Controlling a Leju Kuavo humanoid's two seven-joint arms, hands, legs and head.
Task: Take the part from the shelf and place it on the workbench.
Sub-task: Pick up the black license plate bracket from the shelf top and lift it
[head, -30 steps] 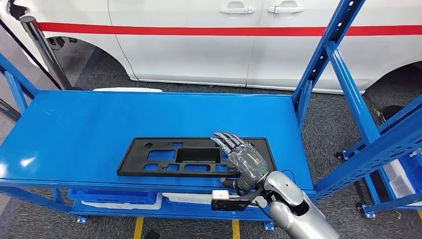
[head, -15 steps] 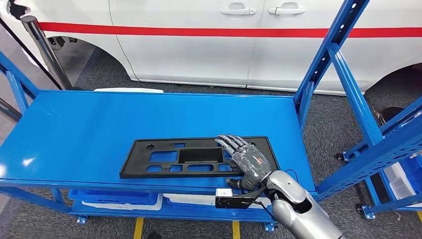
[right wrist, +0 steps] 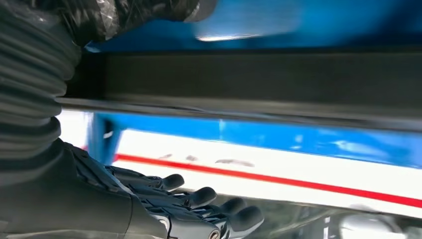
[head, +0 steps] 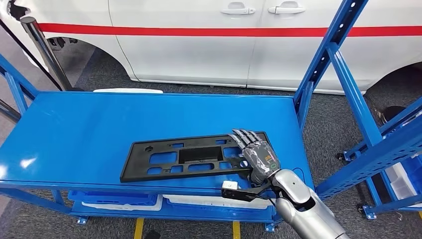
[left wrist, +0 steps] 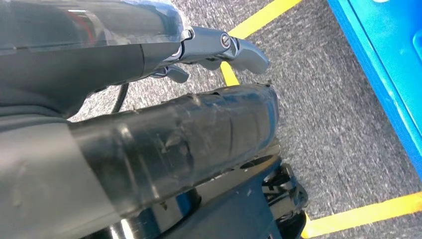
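So behind everything there's a white car (head: 239,40) with a red stripe along its side, parked on grey carpet-ish floor (head: 328,124). Blue shelf uprights (head: 343,64) slant up on the right side. In front of the car sits the big blue workbench (head: 99,124), flat top, with a lower shelf underneath holding a blue tray (head: 112,196) and something white next to it.

The part (head: 189,157) is a long flat black plastic panel with a bunch of rectangular cutouts. It's lying on the workbench top, toward the near edge and right of the middle, angled a bit so its right end sits farther back than its left end.

The right hand (head: 256,154) comes in from the bottom right on its silver arm and is over the right end of the part. Fingers are stretched out along the top of the panel and, in the right wrist view, the thumb sits on the opposite face with the dark edge of the part between them, so it looks like it's holding that end of the panel.

The left hand (left wrist: 149,114) is hanging down by the floor near a yellow floor line (left wrist: 358,214), and honestly I can't tell whether its fingers are spread or curled from that angle.
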